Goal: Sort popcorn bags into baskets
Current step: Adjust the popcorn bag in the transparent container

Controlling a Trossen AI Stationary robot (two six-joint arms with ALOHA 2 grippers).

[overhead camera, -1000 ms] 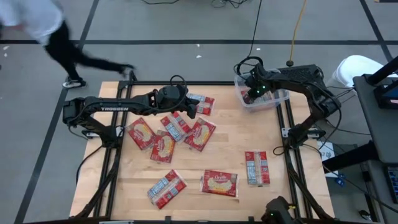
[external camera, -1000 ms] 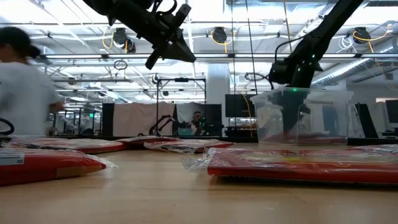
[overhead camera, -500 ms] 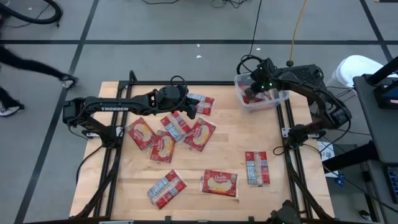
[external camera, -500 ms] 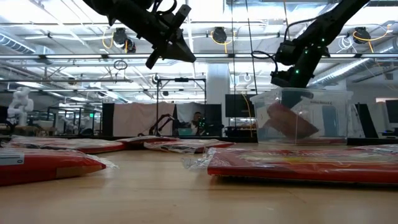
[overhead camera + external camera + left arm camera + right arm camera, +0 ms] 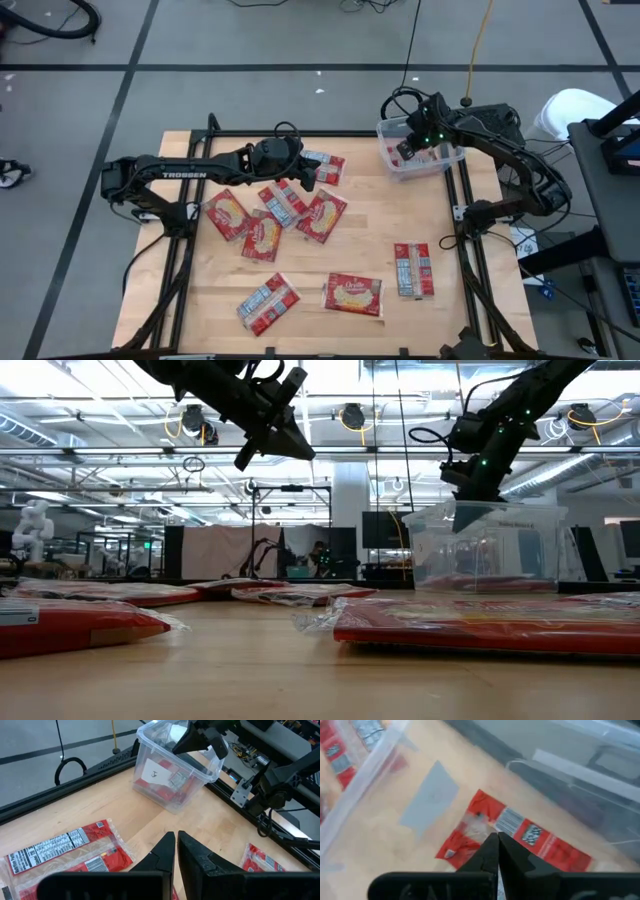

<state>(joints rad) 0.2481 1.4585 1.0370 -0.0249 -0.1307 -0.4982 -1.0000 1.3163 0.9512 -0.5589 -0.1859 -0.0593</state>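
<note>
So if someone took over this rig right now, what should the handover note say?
Right gripper: jaws shut, empty, above the clear tub at the table's far right corner.
Left gripper: jaws shut, holding nothing, raised over the cluster of packets at centre-left.
Done: at least one red packet lies in the tub.
Left: eight packets on the table: four in the cluster under the left arm, one near that gripper, two along the near edge, one by the right side. All are yet to go into the tub.
</note>
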